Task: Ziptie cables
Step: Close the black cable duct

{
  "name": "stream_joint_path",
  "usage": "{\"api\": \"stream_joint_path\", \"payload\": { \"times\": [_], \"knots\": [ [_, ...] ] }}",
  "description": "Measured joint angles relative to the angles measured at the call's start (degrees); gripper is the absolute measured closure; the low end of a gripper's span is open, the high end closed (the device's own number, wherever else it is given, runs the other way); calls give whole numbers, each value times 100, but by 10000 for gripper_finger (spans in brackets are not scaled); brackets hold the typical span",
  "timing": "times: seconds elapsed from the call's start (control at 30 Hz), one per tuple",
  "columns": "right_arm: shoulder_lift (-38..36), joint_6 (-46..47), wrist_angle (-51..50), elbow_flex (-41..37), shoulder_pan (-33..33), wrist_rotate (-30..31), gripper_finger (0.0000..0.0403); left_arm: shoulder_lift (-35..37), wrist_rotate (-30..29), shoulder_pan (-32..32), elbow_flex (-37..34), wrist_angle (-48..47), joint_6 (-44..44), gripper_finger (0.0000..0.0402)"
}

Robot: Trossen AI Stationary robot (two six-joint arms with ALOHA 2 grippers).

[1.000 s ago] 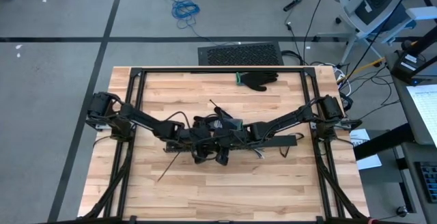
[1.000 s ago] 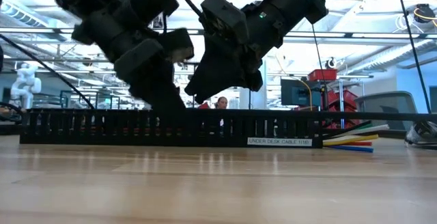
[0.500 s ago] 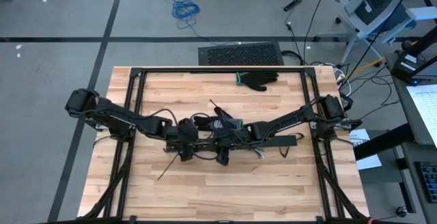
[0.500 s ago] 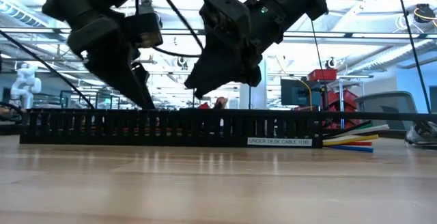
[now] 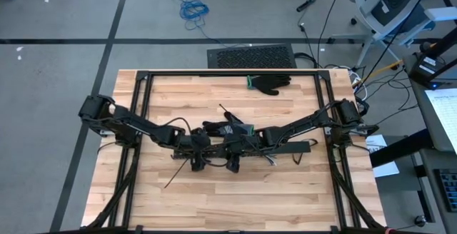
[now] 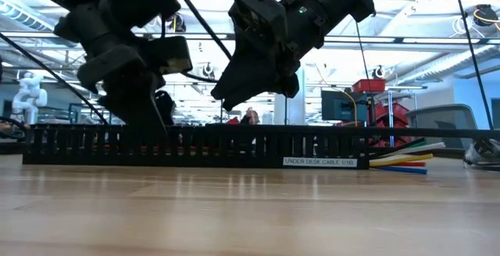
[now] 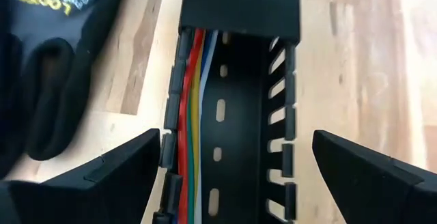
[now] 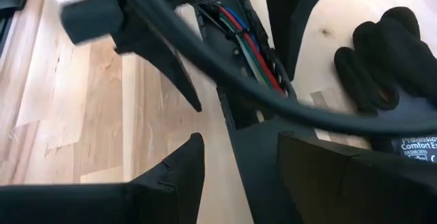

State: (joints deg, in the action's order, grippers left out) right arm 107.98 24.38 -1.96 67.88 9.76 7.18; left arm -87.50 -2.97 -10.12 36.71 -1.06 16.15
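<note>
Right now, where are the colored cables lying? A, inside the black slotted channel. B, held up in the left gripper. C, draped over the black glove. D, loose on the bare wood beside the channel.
A: the left wrist view shows the cables, red, yellow, blue and white, running along one inner wall of the black slotted channel, with the left gripper open, its fingers either side of the channel and holding nothing.

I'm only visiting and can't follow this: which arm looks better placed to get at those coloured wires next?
Probably the left. Its open claw hangs straight over the black channel, fingers on either side of it, with the wires lying inside. The right claw is beside it over the same channel, less squarely lined up.
</note>
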Motion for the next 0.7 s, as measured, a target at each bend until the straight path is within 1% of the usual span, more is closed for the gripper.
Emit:
{"api": "stream_joint_path", "payload": {
  "times": [0.33,0.57,0.7],
  "knots": [
    [-2,50,2,-7,0,0,231,-486,-73,1,4,243,-189,33],
    [-132,9,-79,-7,-4,37,231,-466,-201,22,-2,330,-150,80],
    [-151,28,-148,-7,-4,37,231,-466,-216,49,-4,364,-150,90]
  ]
}}
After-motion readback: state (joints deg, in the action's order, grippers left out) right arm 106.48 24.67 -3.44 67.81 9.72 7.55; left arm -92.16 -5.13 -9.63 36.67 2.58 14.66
